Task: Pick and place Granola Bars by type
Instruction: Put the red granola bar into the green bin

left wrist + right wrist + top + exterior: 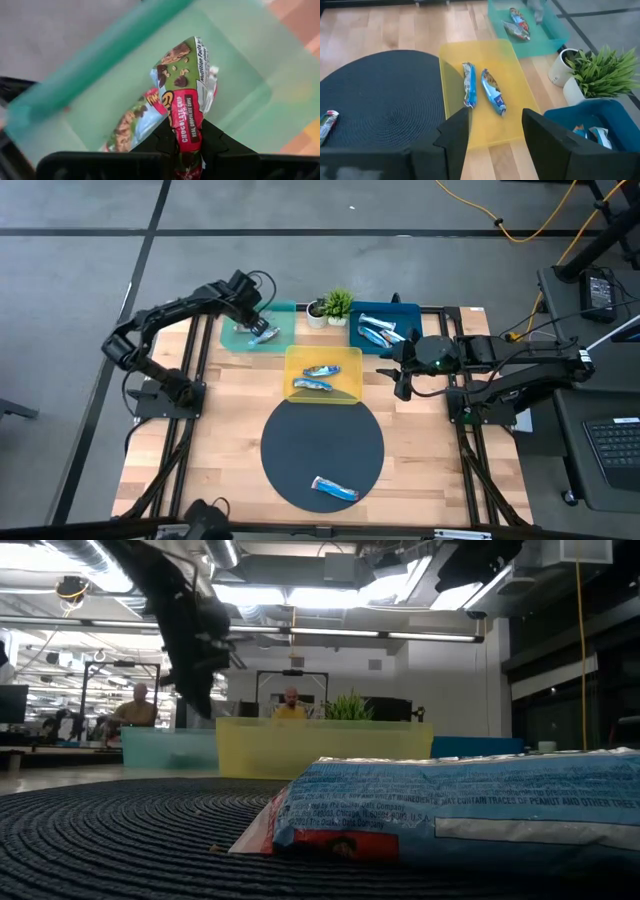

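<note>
A: Bars are spread over three trays and a mat. One foil-wrapped chocolate-chip granola bar (187, 107) is clamped between the fingers of the left gripper (256, 319) over the translucent green plastic tray (285, 310), with another bar (131, 126) lying in the tray under it.

B: And the others?

A: Two blue-wrapped bars (492, 92) are laid side by side in the yellow plastic tray (480, 50); more (378, 333) are seen in the dark blue tray (412, 312). One bar (334, 489) is left on the round black woven mat (322, 430).

B: Right arm?

A: The right gripper (495, 132) is held with fingers spread wide and nothing between them, just beside the yellow tray. A small green potted plant (338, 305) is set between the green and blue trays.
</note>
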`<state>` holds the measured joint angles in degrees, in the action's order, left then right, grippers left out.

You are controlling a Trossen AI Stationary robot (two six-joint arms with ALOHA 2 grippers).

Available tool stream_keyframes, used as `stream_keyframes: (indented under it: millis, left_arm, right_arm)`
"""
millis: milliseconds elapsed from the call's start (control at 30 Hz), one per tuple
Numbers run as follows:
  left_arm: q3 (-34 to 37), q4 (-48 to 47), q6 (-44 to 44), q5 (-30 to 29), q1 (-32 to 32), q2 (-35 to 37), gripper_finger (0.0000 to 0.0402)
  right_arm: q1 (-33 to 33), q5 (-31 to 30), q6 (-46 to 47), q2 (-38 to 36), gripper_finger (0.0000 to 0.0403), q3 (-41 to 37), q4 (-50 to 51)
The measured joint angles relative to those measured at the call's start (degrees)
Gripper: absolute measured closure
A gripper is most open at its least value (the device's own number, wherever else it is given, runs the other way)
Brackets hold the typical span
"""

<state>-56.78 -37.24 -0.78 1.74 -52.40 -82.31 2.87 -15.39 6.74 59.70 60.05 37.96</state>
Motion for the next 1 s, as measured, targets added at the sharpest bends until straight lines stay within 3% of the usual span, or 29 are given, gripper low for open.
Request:
stream_keyframes:
  millis: [267,567,867,1000]
  left_arm:
    - [1.41,3.37,-0.02,1.78,0.13,-5.21,0.0371]
    - [1.43,6.53,-0.35,2.91,0.15,-6.02,0.0362]
    - [1.43,4.07,-4.5,4.35,0.17,-5.87,0.0276]
    - [1.43,2.41,-4.5,4.22,0.15,-4.13,0.023]
  right_arm:
    - [0.0,-0.01,0.0,0.0,0.0218,0.0,0.39]
    - [0.0,-0.01,0.46,0.0,0.0218,0.0,1.39]
    - [-0.02,2.66,3.78,0.0,0.0218,0.0,1.38]
    - [0.0,5.02,0.23,0.0,0.0218,0.0,1.37]
